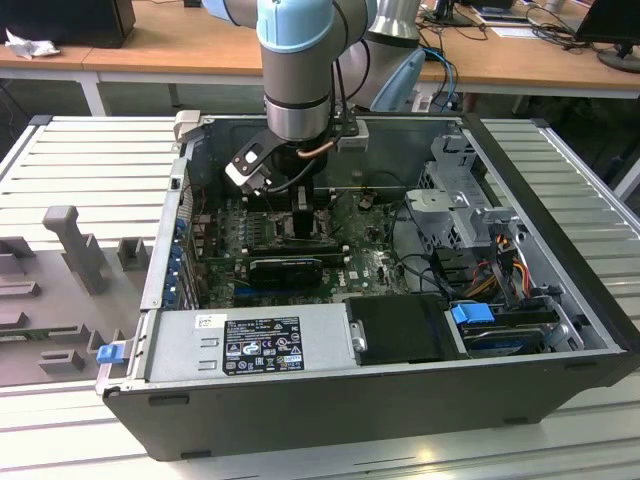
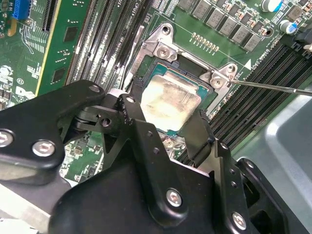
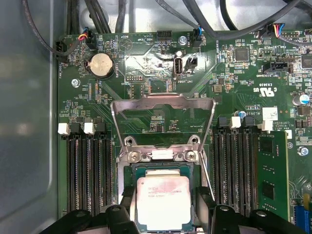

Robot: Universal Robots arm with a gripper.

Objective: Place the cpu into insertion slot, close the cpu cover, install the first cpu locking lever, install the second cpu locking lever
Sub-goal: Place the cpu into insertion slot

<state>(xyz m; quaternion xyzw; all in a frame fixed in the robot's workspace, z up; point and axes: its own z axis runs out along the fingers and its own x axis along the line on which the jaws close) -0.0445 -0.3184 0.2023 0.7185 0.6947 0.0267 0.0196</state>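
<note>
In the exterior view my gripper [image 1: 300, 222] reaches down into the open computer case onto the green board. Both wrist views show the cpu [image 3: 163, 202] [image 2: 171, 101], a pale square chip, lying level at the insertion slot [image 3: 146, 168]. My gripper [image 3: 165, 197] [image 2: 168, 117] straddles it, one black finger [image 2: 130, 109] beside each of two opposite edges, and is wide open. The cpu cover [image 3: 146, 99], a silver frame with a large window, stands swung open off the slot on its hinge. A thin metal lever rod [image 2: 273, 87] [image 3: 206, 178] sticks out beside the slot, unlatched.
Long black memory slots [image 3: 87, 170] [image 3: 236, 165] flank the slot closely on two sides. A green expansion card [image 3: 273, 170] stands past one set, the grey case wall [image 3: 29, 122] past the other. Cables [image 3: 204, 19] hang near the board's edge. A power supply [image 1: 250, 345] fills the case front.
</note>
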